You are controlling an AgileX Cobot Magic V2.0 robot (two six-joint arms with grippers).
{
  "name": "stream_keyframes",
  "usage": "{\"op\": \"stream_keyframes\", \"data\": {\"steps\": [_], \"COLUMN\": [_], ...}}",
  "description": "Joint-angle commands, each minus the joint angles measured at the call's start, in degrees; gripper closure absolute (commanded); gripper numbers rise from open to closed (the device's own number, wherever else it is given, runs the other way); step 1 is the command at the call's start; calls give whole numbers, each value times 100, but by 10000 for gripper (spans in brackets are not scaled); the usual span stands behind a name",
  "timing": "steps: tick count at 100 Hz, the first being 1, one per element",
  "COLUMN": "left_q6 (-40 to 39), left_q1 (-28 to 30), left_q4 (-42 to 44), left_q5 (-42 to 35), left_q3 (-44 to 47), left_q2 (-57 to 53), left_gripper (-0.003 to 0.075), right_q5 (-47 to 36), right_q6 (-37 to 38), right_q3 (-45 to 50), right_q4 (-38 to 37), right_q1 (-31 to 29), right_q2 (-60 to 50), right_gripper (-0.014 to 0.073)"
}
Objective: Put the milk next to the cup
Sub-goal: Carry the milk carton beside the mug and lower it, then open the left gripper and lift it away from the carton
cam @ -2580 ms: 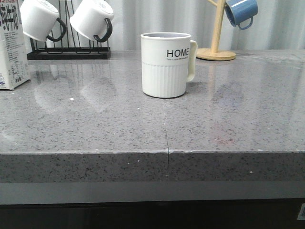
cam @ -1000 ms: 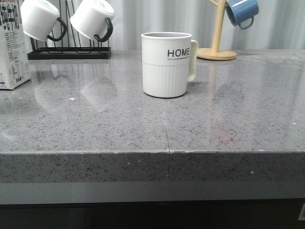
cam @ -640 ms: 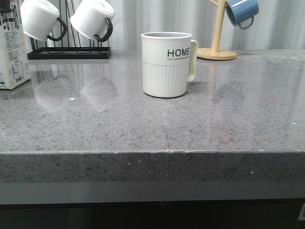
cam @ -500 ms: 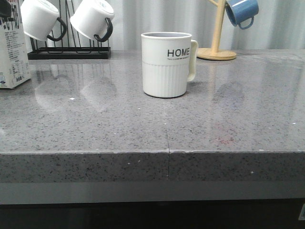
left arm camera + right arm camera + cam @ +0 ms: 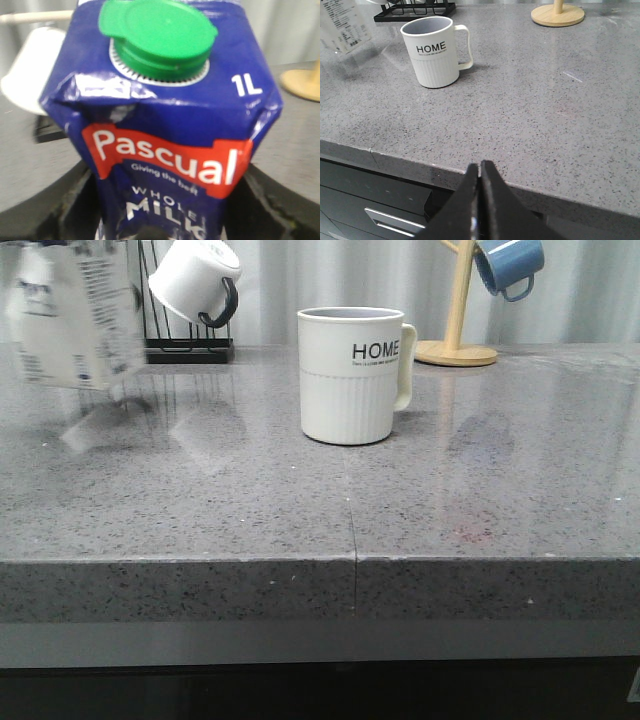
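At far left of the front view, the milk hangs blurred and tilted above the table, well apart from the cup. From the left wrist, the left pincer clamps the carton's sides. From the right wrist, the right pincer is closed, empty.
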Motion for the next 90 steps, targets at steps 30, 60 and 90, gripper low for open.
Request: {"op": "stream_keyframes", "data": {"steps": [30, 60, 90], "left_q6": [-11, -11, -11], "left_q1": [-1302, -1512, -1512], "left_q4": [-344, -524, -565], "left_q5": [-586, -529, -72], "left_q3": [-594, -692, -682], "left_q2": [504, 824, 541], "left_gripper": [549, 467, 39], "right_q5": [-425, -425, -425], "right_q6": [-11, -11, -11], "right_q3": [-143, -143, -143], "right_q4": [-31, -31, -31], "right_q1": [-17, -17, -17], "right_q2": [-55, -55, -55], "right_gripper": [636, 636, 636]}}
